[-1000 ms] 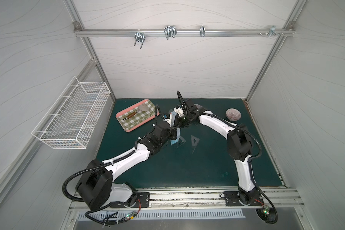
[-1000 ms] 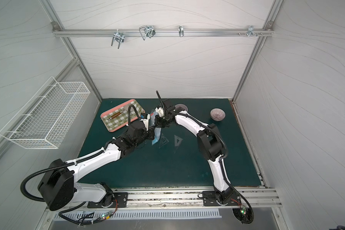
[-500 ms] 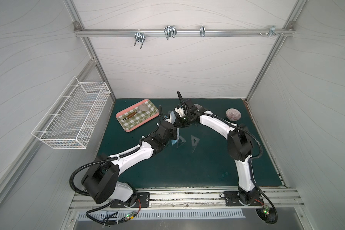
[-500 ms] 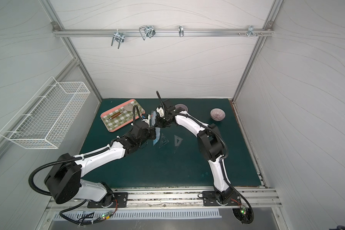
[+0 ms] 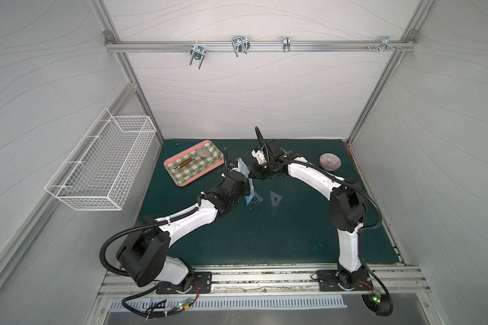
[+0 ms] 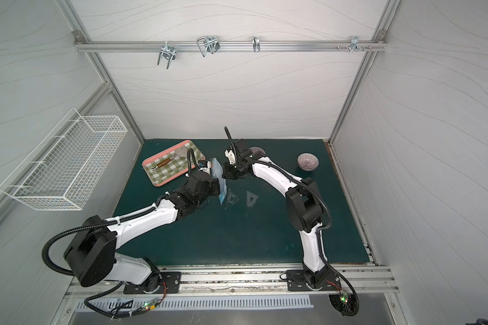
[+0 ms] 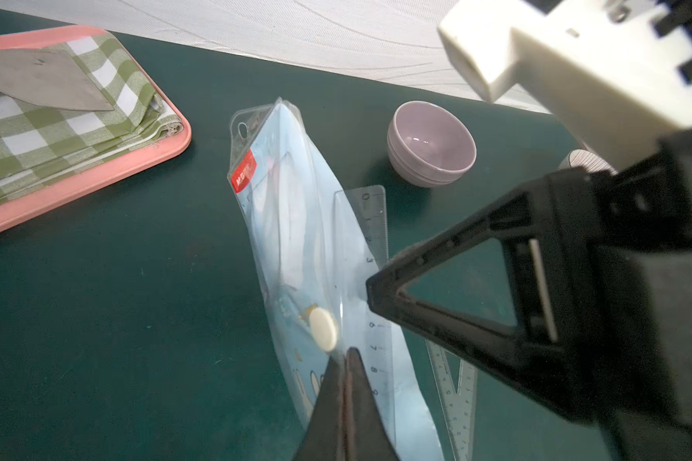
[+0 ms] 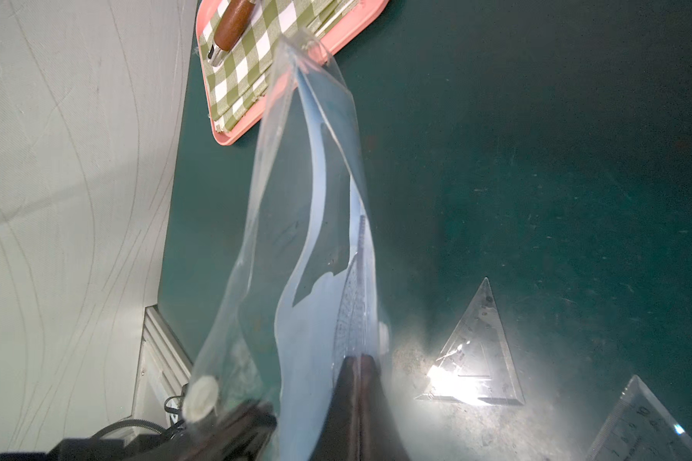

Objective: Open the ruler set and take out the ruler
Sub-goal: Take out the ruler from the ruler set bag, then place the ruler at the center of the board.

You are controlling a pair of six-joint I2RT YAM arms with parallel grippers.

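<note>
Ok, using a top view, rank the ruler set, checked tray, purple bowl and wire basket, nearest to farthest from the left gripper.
1. ruler set: pinched in the left gripper itself.
2. checked tray: just to its left, toward the back.
3. purple bowl: off to the right, near the back.
4. wire basket: mounted at the far left, farthest.

- Near half of tabletop (image 5: 265, 239): bare, free passage.
- Centre blocked: ruler set (image 5: 243, 168) pinched by left end effector (image 7: 345, 357) and right end effector (image 8: 359, 361), with two set squares (image 5: 275, 199) flat just beside.
- Far left: tray (image 5: 171, 174). Far right: bowl (image 5: 330, 161), well apart from the rest.
</note>
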